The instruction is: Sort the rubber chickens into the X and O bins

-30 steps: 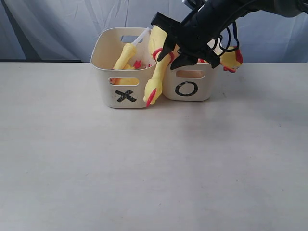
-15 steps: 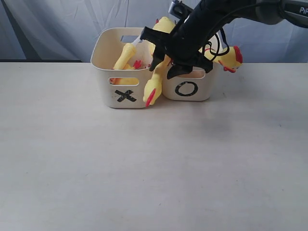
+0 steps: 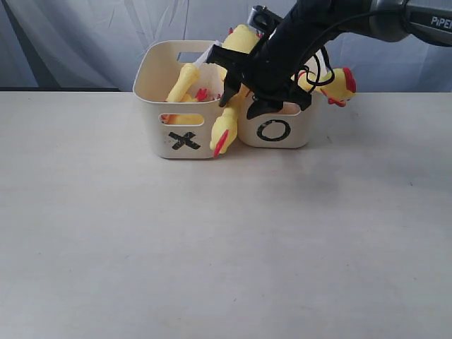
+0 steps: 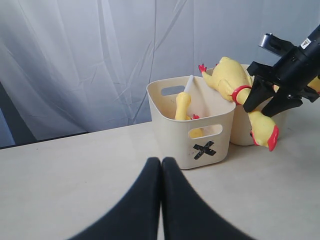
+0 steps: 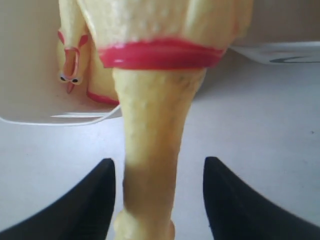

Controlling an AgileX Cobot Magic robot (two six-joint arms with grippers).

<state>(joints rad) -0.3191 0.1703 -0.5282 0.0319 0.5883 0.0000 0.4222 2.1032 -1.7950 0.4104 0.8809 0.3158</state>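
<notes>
A long rubber chicken (image 3: 224,129) with a red neck band (image 5: 160,52) lies draped over the right rim of the X bin (image 3: 152,123), head hanging down outside between the two bins. My right gripper (image 3: 244,104) stands open astride its neck (image 5: 150,165), with a gap on both sides. Another rubber chicken (image 3: 185,81) leans inside the X bin. A third chicken (image 3: 337,85) rests on the far right rim of the O bin (image 3: 300,134). My left gripper (image 4: 161,162) is shut and empty, high over the table in front of the X bin (image 4: 170,135).
The two bins stand touching at the back of the pale table (image 3: 212,247), against a grey curtain (image 3: 85,42). The right arm (image 3: 318,21) reaches in from the upper right over the O bin.
The right jaws have spread apart off the long chicken's neck. The arm has shifted left and down, and the chicken now rests on the X bin's rim.
</notes>
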